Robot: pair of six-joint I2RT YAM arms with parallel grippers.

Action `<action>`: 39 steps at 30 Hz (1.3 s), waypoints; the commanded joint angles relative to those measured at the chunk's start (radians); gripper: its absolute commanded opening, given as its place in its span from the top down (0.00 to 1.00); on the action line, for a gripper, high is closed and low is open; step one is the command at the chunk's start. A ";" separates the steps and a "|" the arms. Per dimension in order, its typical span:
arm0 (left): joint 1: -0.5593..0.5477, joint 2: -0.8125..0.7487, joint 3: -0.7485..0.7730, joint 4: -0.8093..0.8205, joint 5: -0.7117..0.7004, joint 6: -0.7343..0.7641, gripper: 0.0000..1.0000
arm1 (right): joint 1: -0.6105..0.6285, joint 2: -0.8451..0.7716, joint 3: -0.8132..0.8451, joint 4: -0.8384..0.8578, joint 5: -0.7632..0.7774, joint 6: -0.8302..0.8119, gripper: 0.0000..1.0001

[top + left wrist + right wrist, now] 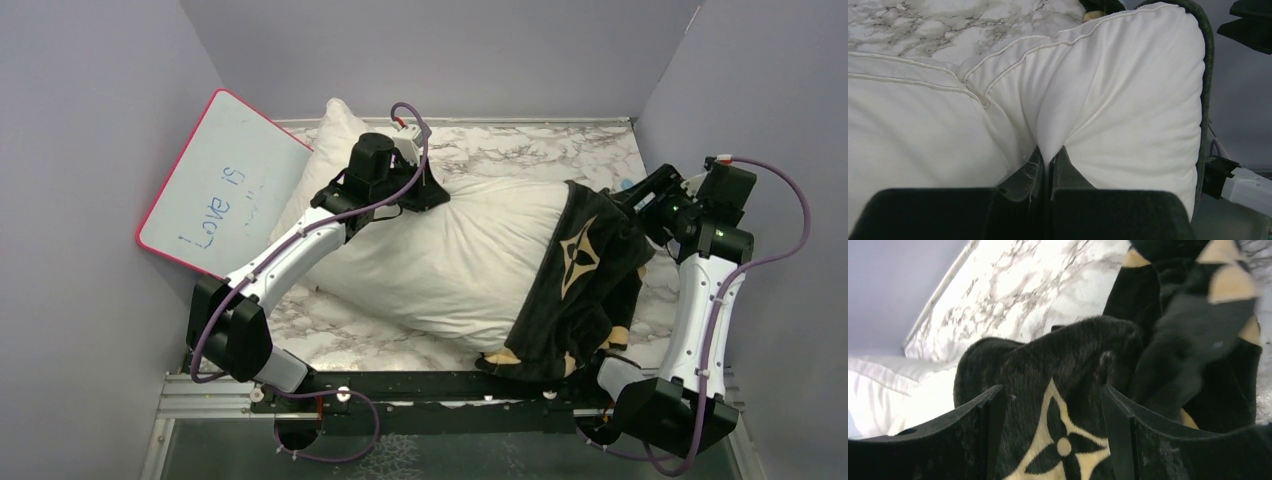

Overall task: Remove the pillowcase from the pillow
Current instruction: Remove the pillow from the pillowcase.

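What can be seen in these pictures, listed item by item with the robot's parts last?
pillow: one, off-white, lying across the table, mostly uncovered
pillowcase: one, black with tan flower motifs, bunched over the pillow's right end
whiteboard: one, white with pink rim, propped at the far left
table: one, white marble pattern, beneath everything
left gripper: one, black, shut on a fold of the pillow
right gripper: one, black, jaws apart around pillowcase fabric

Left end effector [1049, 161] pinching pillow [1108, 100] fabric fold
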 commanded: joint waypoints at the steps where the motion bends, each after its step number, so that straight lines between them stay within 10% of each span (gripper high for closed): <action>1: 0.020 0.007 -0.016 -0.039 0.004 0.000 1.00 | -0.006 -0.013 0.000 -0.022 -0.140 -0.080 0.21; 15: 0.004 0.028 0.009 -0.027 0.035 -0.025 1.00 | 0.074 -0.124 -0.301 -0.050 -0.468 -0.135 0.17; 27: -0.016 0.010 0.005 -0.053 0.009 -0.012 1.00 | 0.094 -0.095 -0.449 0.096 -0.472 -0.056 0.90; 39: 0.005 0.036 0.092 -0.130 -0.026 0.015 1.00 | 0.092 -0.225 -0.221 -0.092 0.558 0.059 0.99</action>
